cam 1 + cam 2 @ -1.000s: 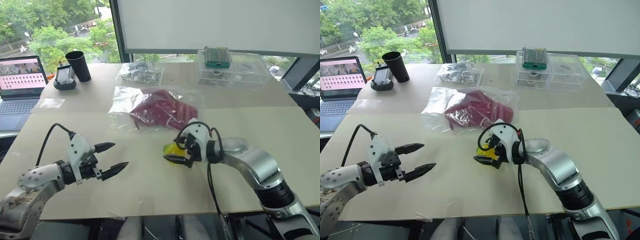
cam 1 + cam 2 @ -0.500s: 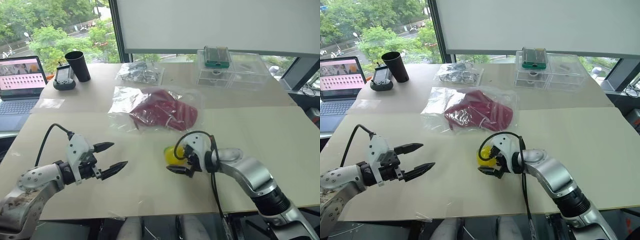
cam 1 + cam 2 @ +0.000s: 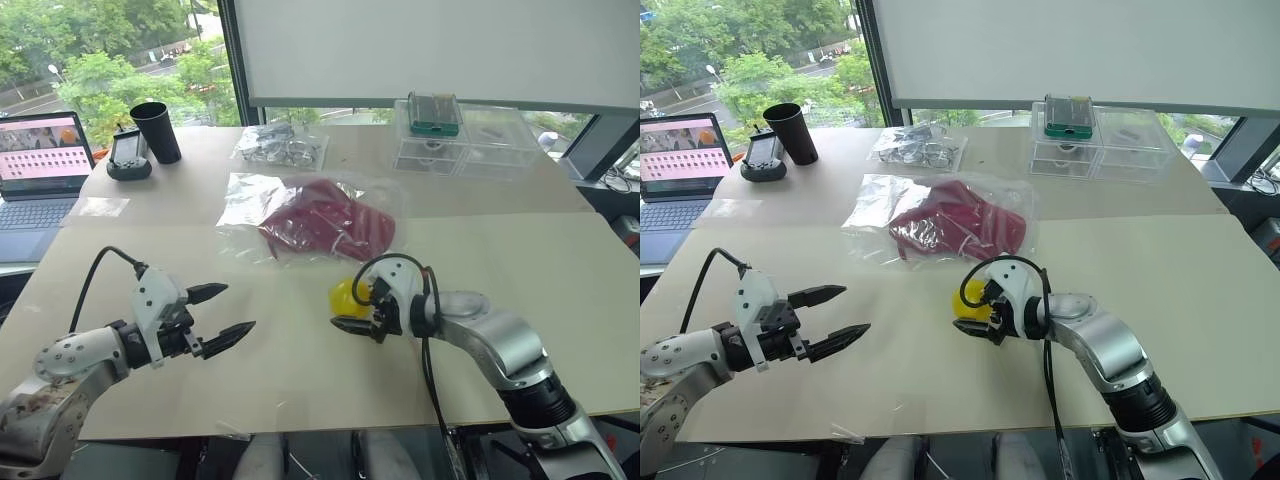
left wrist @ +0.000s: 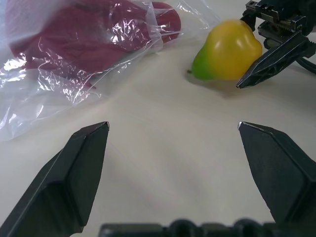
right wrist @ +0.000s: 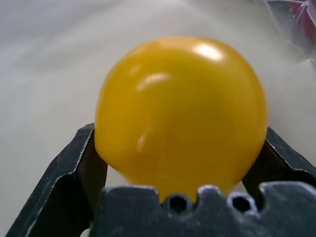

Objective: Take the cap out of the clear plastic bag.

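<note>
My right gripper hugs the yellow-green ball; my left gripper gapes empty; the red cap in its clear crinkly bag lies just beyond, mid-table, nearer my right

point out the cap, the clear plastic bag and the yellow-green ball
cap [image 3: 325, 228], left eye view, on the dark red crown seen through the plastic
clear plastic bag [image 3: 245, 197], left eye view, on its empty flat end beside the cap
yellow-green ball [image 4: 227, 49], left wrist view, on its yellow side
</note>
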Robot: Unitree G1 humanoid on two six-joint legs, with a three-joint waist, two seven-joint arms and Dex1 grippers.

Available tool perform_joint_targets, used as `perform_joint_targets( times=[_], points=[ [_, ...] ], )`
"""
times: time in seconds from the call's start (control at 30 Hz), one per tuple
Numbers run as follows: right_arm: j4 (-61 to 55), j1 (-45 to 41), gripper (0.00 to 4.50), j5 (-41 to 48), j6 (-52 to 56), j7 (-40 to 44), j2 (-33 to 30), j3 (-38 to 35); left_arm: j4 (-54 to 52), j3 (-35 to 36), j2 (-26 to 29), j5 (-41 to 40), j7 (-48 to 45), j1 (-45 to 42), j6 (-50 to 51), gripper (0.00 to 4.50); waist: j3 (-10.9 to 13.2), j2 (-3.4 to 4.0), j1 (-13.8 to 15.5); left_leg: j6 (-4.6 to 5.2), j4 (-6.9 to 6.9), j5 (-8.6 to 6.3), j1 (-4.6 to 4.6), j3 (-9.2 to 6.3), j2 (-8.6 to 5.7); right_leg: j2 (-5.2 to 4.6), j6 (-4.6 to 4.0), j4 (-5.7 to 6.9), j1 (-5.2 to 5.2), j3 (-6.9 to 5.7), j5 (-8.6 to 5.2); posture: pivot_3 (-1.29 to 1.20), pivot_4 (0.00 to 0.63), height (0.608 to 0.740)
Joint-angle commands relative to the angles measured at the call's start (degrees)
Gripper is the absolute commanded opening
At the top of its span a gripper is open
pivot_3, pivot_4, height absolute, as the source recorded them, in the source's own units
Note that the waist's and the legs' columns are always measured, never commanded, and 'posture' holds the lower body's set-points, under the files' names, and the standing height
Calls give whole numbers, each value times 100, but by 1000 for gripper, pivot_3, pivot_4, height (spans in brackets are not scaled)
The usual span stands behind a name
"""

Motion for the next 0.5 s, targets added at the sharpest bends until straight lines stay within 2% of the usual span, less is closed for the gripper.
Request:
perform_joint_targets(
  times=[0.03, 0.2, 0.3, 0.37, 0.5],
  points=[
    [-351, -478, 3590, 542, 119, 156, 20, -761, -92, 61, -2, 20, 16, -45, -34, 4500, 0, 0, -2, 0, 0, 0, 0, 0, 0, 0, 0, 0, 0, 0, 0, 0, 150, 740],
    [-29, -1392, 3590, 1951, 528, 38, 483, -2191, -64, 24, -27, 40, 28, -73, -40, 4500, 1, 1, -8, 0, 0, 0, 2, 1, 6, 9, -1, 1, 1, 3, 3, 0, 150, 740],
    [862, -2220, 3590, 2048, 207, -441, 721, -2867, -41, -10, -44, 55, 40, -110, -38, 4500, 1, 1, -4, 0, -2, 0, 2, 0, 10, 14, -9, 2, 0, 4, 7, 0, 150, 740],
    [2271, -3024, 3590, 1280, -724, -1136, 766, -2959, -22, -53, -59, 81, 47, -137, -47, 4500, 1, 2, -12, 0, 0, 0, 4, 1, 8, 13, -45, 3, 1, 5, 29, 0, 150, 740],
    [5971, -4357, 3590, -981, -3169, -2341, 484, -1906, 17, -169, -122, 131, 76, -233, -47, 4500, 0, -1, -43, -1, -4, 1, 17, 25, 13, 20, -43, -6, 2, 22, 36, 0, 150, 740]
  ],
)
